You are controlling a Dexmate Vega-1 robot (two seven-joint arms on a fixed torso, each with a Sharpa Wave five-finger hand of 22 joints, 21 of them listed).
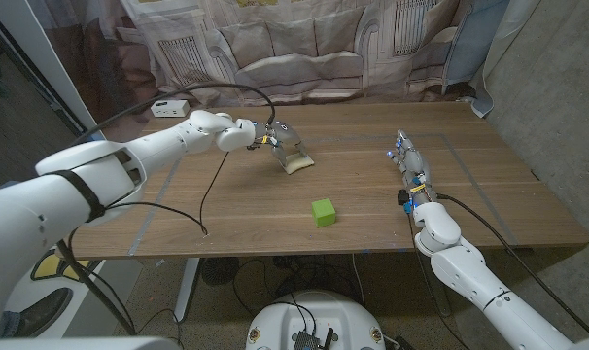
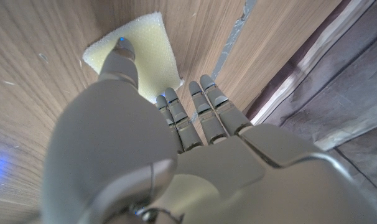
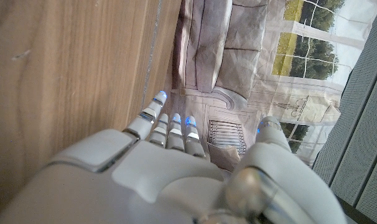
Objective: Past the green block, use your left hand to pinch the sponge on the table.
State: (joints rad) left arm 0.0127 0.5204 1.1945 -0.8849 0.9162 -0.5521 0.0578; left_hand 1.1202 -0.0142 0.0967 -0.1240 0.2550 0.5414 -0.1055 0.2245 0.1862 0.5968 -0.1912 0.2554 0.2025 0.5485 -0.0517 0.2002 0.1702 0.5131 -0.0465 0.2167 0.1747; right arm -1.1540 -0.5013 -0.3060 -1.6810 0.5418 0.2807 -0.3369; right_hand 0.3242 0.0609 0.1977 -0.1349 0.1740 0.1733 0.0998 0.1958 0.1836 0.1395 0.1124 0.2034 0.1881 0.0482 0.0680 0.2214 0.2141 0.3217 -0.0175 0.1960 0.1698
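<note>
The left hand (image 1: pixel 278 139) reaches across the wooden table (image 1: pixel 489 185) and is about to pinch the pale yellow sponge (image 1: pixel 297 162) beyond the green block (image 1: pixel 323 212); in the left wrist view the thumb tip (image 2: pixel 121 48) presses on the sponge (image 2: pixel 139 46) while the other fingers (image 2: pixel 204 106) lie beside it. The sponge's long axis runs diagonally, from near the hand towards the table's back right. The right hand (image 1: pixel 409 167) stands on edge near the table's right side, fingers straight and holding nothing.
</note>
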